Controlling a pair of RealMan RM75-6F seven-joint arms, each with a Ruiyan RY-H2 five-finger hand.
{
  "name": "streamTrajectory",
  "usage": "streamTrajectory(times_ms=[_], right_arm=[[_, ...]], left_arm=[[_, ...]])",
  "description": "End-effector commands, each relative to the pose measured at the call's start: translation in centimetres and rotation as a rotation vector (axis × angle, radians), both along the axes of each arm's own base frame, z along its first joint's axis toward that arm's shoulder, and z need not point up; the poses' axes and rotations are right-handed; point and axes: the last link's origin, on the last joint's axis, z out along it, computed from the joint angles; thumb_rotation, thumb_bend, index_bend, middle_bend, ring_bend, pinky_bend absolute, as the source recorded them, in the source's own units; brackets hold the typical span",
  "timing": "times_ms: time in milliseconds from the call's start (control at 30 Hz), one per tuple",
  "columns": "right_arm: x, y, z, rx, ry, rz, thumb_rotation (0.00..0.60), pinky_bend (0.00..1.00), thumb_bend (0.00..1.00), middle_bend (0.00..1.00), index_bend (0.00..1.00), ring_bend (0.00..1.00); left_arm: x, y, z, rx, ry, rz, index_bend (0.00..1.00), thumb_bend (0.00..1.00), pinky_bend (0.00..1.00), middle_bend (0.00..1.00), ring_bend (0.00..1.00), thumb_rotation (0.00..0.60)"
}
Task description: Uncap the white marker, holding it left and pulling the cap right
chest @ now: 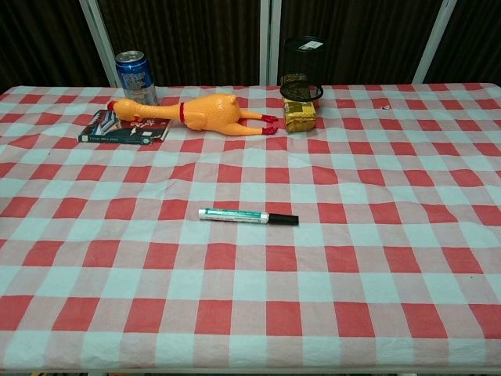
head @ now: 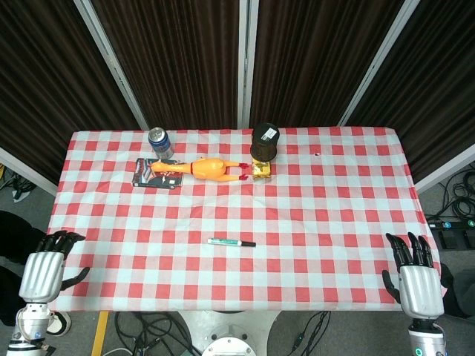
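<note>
The white marker (head: 231, 242) lies flat near the middle of the checked table, its black cap (chest: 282, 219) pointing right and its white barrel (chest: 232, 215) with a green label pointing left. My left hand (head: 46, 271) hovers at the table's front left corner, fingers apart, holding nothing. At the front right corner my right hand (head: 415, 278) stands with fingers spread upward, also holding nothing. Both hands are far from the marker and show only in the head view.
Along the back stand a blue drink can (chest: 135, 76), a black mesh pen cup (chest: 303, 69) and a small gold packet (chest: 300, 115). A yellow rubber chicken (chest: 205, 113) lies with its head on a dark booklet (chest: 124, 127). The red-and-white cloth (chest: 376, 258) covers the whole table.
</note>
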Motion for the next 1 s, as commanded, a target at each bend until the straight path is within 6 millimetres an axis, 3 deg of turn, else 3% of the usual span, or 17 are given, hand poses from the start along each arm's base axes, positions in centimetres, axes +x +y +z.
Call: streamTrajectory(times_ms=[33,233,400,567,733,900,1000], right_arm=[[0.1,-0.2,-0.1,0.009,0.013,-0.005,0.600,0.03,0.25,0.18,0.12,0.00],[0.5,-0.5,-0.1,0.010,0.017,0.001,0.600,0.03,0.25,0.18,0.12,0.00],[0.5,-0.7,-0.3,0.017,0.012,-0.001,0.600,0.03,0.25,0.18,0.12,0.00],[0.7,-1.0,-0.2,0.018,0.016,0.004,0.600,0.03,0.25,0.18,0.12,0.00],[0.9,-1.0,-0.7,0.021,0.020,0.006,0.600,0.03,0.25,0.18,0.12,0.00],[1.0,-0.9,-0.7,0.022,0.027,0.007,0.600,0.03,0.25,0.18,0.12,0.00],[1.0,-0.9,-0.4,0.018,0.033,0.006,0.600,0.03,0.25,0.18,0.12,0.00]], left_arm=[[0.1,0.4,-0.3,-0.008,-0.013,-0.003,0.30,0.18,0.22,0.28,0.18,0.600],[1.2,1.5,-1.5,-0.048,-0.045,-0.029,0.30,0.17,0.24,0.28,0.18,0.600],[4.0,3.5,-2.6,-0.103,0.019,-0.072,0.31,0.17,0.31,0.28,0.20,0.600],[9.3,5.7,-5.7,-0.186,0.029,-0.088,0.33,0.17,0.42,0.32,0.27,0.600],[15.7,7.5,-10.1,-0.256,0.049,-0.164,0.37,0.18,0.44,0.37,0.31,0.600],[20.7,8.5,-13.4,-0.301,0.105,-0.230,0.37,0.18,0.45,0.37,0.33,0.600],[22.8,8.8,-15.2,-0.321,0.129,-0.238,0.37,0.18,0.51,0.42,0.43,0.600]])
